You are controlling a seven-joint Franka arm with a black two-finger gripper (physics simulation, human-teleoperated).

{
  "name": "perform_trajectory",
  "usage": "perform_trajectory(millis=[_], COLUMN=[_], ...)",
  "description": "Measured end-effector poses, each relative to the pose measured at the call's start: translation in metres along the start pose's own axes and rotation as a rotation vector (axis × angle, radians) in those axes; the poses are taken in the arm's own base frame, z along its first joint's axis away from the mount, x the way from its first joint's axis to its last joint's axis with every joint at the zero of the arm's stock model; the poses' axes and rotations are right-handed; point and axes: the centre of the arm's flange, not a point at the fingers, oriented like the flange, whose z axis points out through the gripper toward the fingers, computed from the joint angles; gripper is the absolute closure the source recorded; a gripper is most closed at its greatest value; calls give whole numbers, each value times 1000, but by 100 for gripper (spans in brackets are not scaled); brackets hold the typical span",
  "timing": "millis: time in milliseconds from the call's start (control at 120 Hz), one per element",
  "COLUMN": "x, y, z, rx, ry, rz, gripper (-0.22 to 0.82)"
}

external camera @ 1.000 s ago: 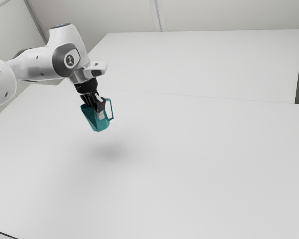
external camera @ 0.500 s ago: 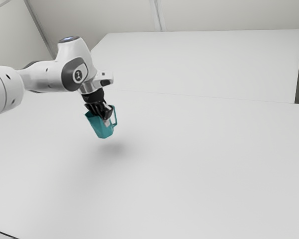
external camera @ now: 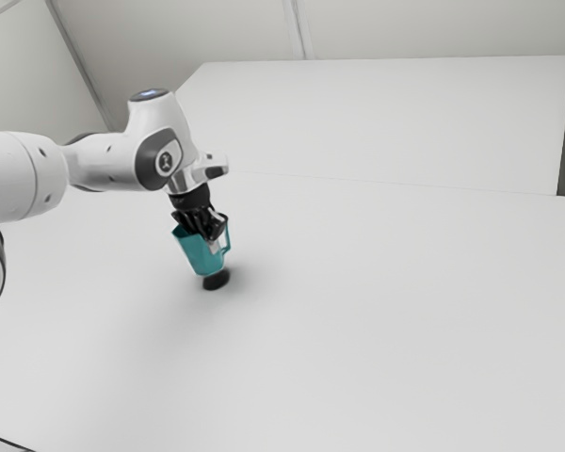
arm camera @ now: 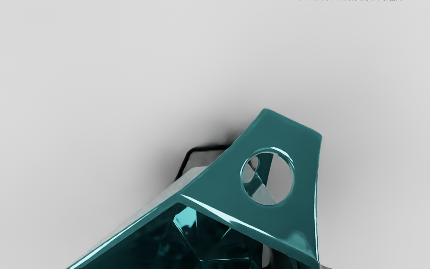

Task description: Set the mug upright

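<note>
In the exterior view my gripper (external camera: 207,228) points down and is shut on the teal mug (external camera: 199,252) close to its handle, one light fingertip lying against the outer wall. The mug leans, its mouth up toward the exterior view's left and its base low, above a small dark shadow; whether the base touches the table I cannot tell. The wrist view has the mug's handle top (arm camera: 293,216) with a round hole, and part of its dark inside. A bit of my gripper (arm camera: 274,259) appears at the bottom edge there, mostly hidden by the mug.
A wide pale table (external camera: 386,311) extends around the mug. Behind it stands a large light panel (external camera: 377,122). The arm comes in from the exterior view's left, above the table. A thin black line (external camera: 8,442) crosses the near left corner.
My hand has come down and toward the exterior view's right, carrying the mug with it. The mug is somewhat less tilted, and the shadow under it has become small and dark.
</note>
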Motion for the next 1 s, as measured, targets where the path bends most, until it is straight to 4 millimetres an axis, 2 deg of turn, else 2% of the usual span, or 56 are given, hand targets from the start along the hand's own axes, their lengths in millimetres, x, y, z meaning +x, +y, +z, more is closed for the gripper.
perform_trajectory(millis=[500,675,800,908,1000], x=[8,8,10,12,11], y=[-1,0,0,2,4], z=[33,34,27,-10,-30], rx=[-1,-6,-7,-6,-8], ry=[-25,-20,-9,42,60], rz=[-45,-49,-47,-40,-36], gripper=[79,41,23,14,9])
